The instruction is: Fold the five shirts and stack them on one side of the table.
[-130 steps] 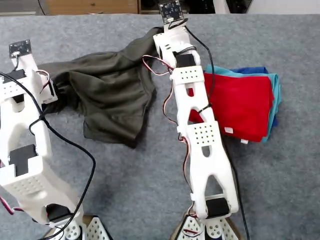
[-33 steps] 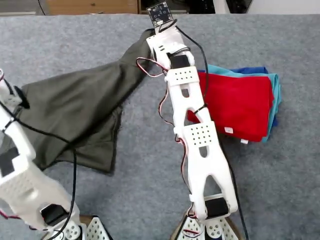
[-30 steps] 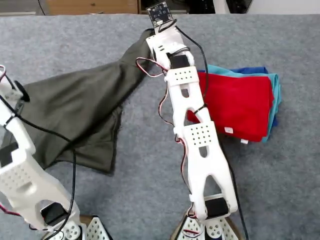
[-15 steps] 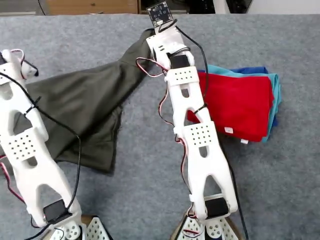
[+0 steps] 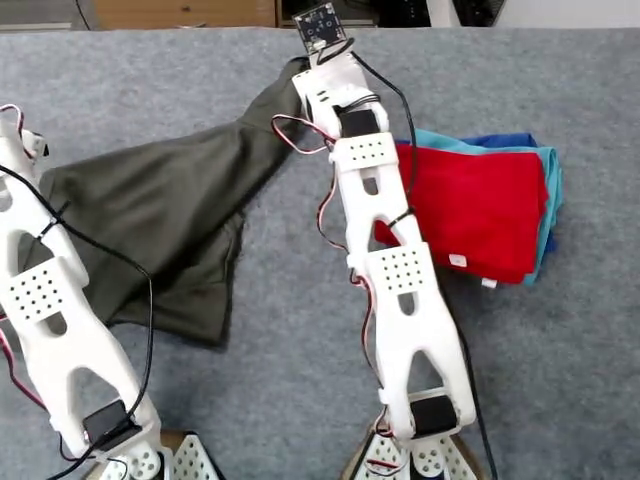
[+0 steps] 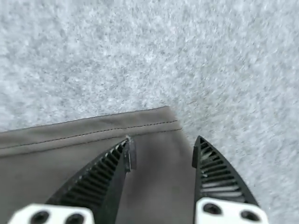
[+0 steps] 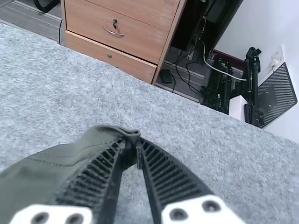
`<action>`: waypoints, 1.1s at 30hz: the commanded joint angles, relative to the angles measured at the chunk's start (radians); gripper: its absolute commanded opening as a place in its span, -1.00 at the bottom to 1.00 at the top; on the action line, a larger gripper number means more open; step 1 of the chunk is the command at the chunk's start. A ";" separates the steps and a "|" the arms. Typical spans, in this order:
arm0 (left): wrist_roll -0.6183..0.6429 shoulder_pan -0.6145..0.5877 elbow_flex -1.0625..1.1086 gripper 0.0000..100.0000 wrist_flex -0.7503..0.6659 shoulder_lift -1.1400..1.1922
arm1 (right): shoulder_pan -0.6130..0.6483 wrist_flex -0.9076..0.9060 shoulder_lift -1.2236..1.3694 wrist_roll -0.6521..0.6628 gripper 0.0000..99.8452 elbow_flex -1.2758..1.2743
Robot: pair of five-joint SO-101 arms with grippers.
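Grey table (image 5: 560, 380) bears olive shirt (image 5: 160, 215).

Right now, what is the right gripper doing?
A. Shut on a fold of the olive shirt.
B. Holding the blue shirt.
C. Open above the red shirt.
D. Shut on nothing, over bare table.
A: in the right wrist view the right gripper is closed, with a fold of the olive shirt pinched at its tips.

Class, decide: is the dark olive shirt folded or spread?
Spread, not folded: the dark olive shirt stretches across the grey table, one end pinched in the right hand.
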State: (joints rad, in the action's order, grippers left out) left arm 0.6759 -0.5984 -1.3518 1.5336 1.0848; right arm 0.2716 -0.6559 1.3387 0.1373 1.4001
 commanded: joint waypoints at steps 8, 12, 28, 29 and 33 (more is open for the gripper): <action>0.052 0.091 -0.029 -0.59 -0.103 -0.001 | 0.013 0.023 -0.016 0.008 -1.00 0.007; 0.071 0.094 0.037 -0.59 -0.203 0.048 | 0.012 0.025 -0.016 0.008 -1.00 0.008; 0.152 0.002 0.057 -0.59 -0.160 0.071 | 0.008 0.023 -0.016 0.008 -1.00 0.008; 0.152 0.000 0.057 -0.59 -0.160 0.073 | 0.008 0.023 -0.016 0.008 -1.00 0.008; 0.152 0.008 0.057 -0.60 -0.166 0.074 | 0.010 0.023 -0.016 0.008 -1.00 0.008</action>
State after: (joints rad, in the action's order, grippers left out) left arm 0.8186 -0.5907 -1.2889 1.3663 1.1738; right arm 0.2716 -0.6559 1.3387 0.1373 1.4001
